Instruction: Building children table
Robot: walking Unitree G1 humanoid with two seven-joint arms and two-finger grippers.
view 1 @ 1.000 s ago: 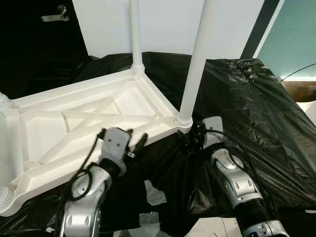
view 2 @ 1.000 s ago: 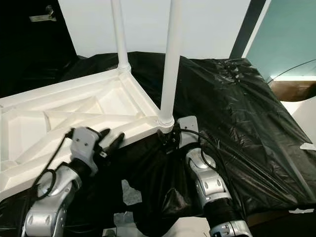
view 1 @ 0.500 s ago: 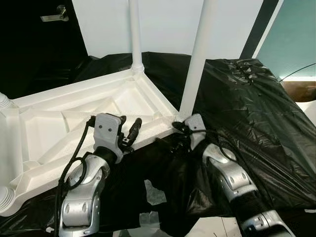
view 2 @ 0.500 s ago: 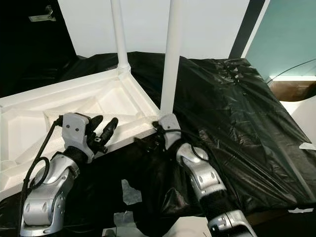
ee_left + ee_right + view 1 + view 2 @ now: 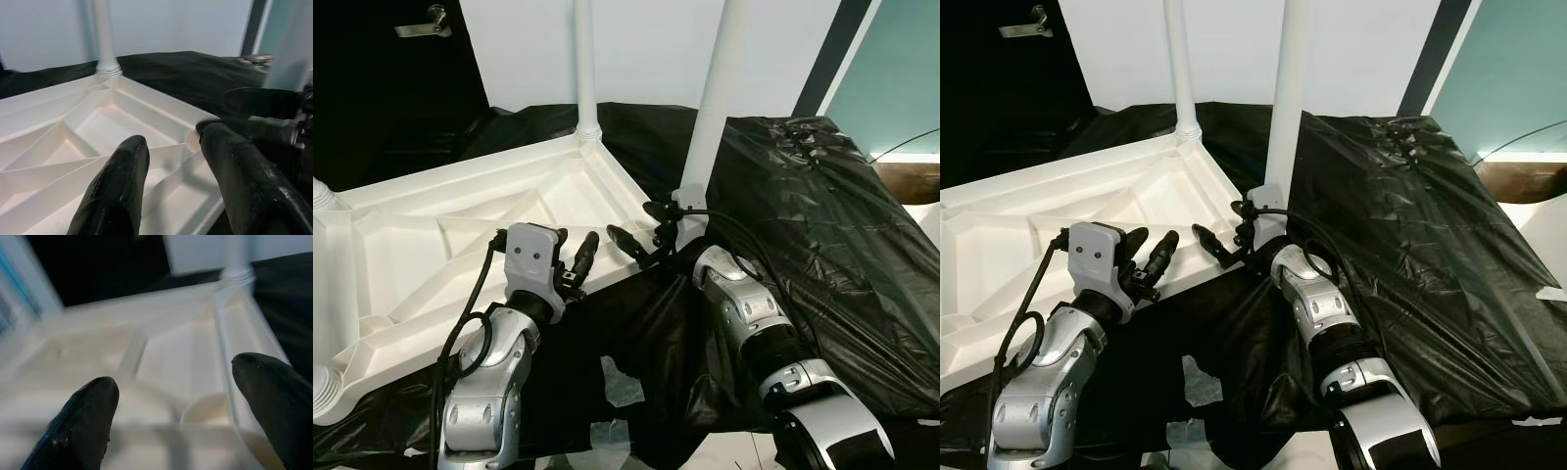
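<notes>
- Your right gripper (image 5: pixel 628 242) stands with its fingers parted wide and empty, over the near rim of the tabletop close to the near corner leg; your left gripper (image 5: pixel 576 257) is likewise open and holds nothing, its fingers just above the same rim.
- Your tabletop (image 5: pixel 460 240) lies upside down, ribbed underside up, on the black plastic sheet (image 5: pixel 803 215). The near corner leg (image 5: pixel 707 108) and the far corner leg (image 5: pixel 586 78) stand upright in their sockets; the screw collar of a third leg (image 5: pixel 323 201) shows at the left edge.
- Judged by appearance, you have moulded plastic: light, stiff through the ribs, smooth on the legs and likely slippery under the pads. It looks tough rather than fragile.
- Take hold on the raised rim or a cross rib, where the fingers can straddle a thin wall; grip a leg low, at its collar, if you must turn it.
- Note that the near rim sits at the sheet's front drop; a push toward you could slide the top off.
- Mind the loose, torn sheet (image 5: pixel 622 387) below your grippers: it may snag a finger.
- Your open room lies to the right, over the bare sheet.
</notes>
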